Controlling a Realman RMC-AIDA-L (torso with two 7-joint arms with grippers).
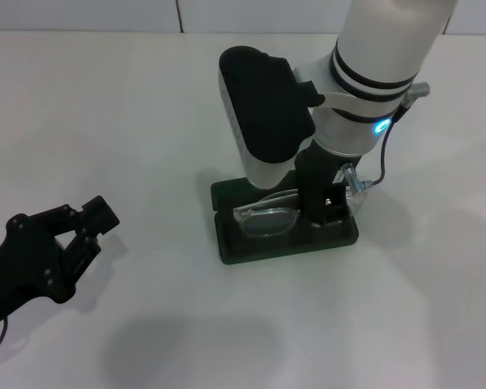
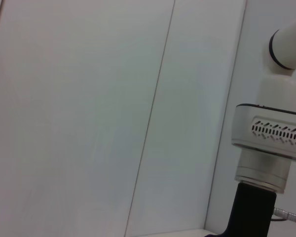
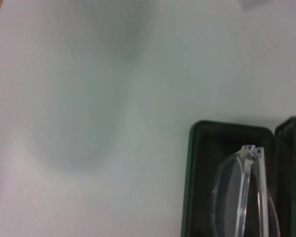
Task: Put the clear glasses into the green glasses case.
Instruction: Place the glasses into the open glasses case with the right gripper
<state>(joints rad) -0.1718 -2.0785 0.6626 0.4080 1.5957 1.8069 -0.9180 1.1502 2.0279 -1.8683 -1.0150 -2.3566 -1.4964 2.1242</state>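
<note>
The clear glasses [image 1: 267, 217], colourless transparent plastic, are at the open dark green rectangular case [image 1: 285, 223] on the white bench [image 1: 130, 121]. The right hand [image 1: 330, 204] sits at their middle; its grip I cannot tell. Placing looks nearly done; next, let go if it grips them, and lift straight up. The left hand [image 1: 65, 243] idles nearly closed at eight o'clock.

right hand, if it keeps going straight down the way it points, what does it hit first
Probably the open green glasses case; the right hand points down at it with the clear glasses right by it, though whether in its grip I cannot tell, and depth is unclear.
</note>
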